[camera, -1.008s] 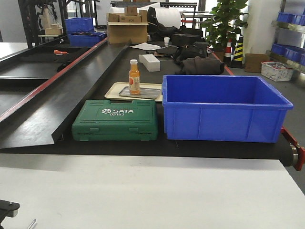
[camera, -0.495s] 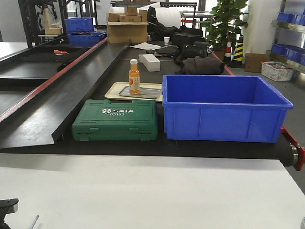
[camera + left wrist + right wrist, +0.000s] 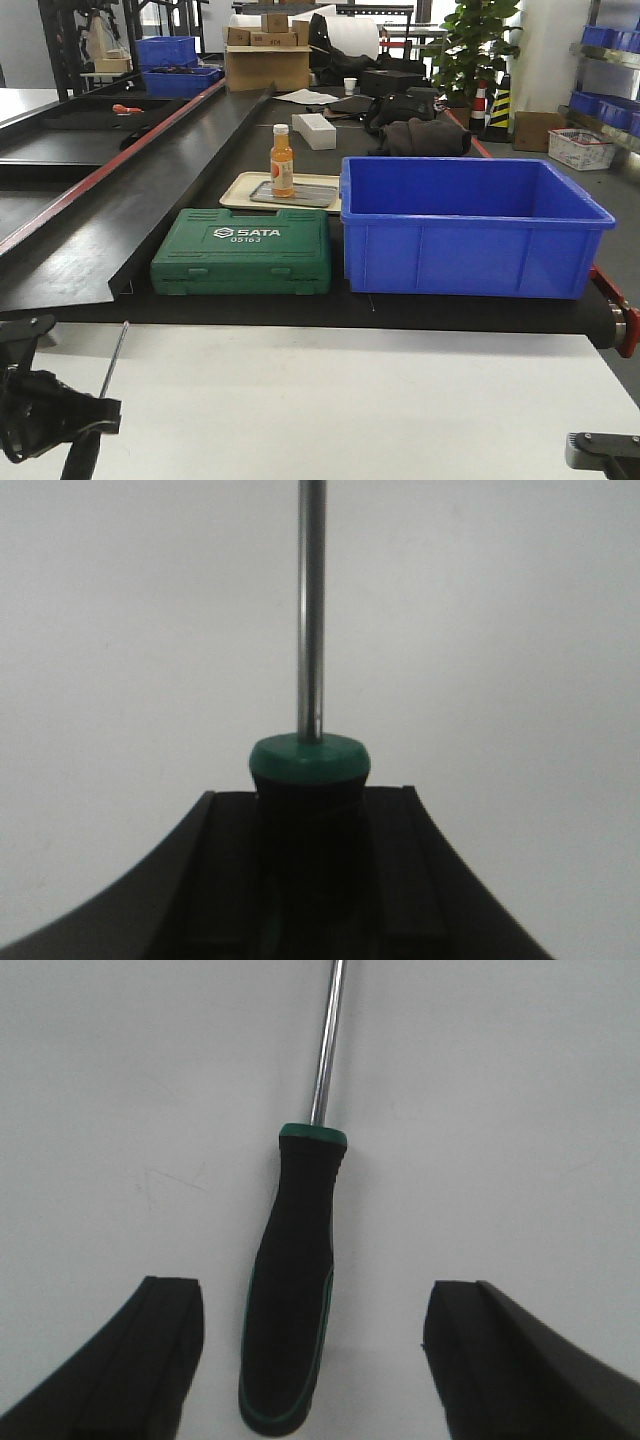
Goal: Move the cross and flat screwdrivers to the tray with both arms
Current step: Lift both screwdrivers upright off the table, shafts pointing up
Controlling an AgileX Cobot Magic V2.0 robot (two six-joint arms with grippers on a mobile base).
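Note:
My left gripper (image 3: 310, 880) is shut on the black handle of one screwdriver (image 3: 308, 762); its green collar and steel shaft stick out past the fingers. In the front view this gripper (image 3: 85, 415) is at the bottom left, with the shaft (image 3: 113, 360) slanting upward over the white table. The other screwdriver (image 3: 292, 1290) lies on the white table between the spread fingers (image 3: 160, 1355) of my open right gripper (image 3: 315, 1360), untouched. The grey metal tray (image 3: 312, 193) sits far back on the black belt, on top of a cream tray.
A green SATA tool case (image 3: 243, 265) and a deep blue crate (image 3: 470, 230) stand on the belt between the white table (image 3: 330, 400) and the trays. An orange bottle (image 3: 282, 162) stands on the grey tray. A piece of my right arm (image 3: 605, 455) shows at the bottom right.
My left arm has risen into view with the screwdriver, and its shaft now reaches up to the belt's edge. Part of my right arm has come into view at the bottom right.

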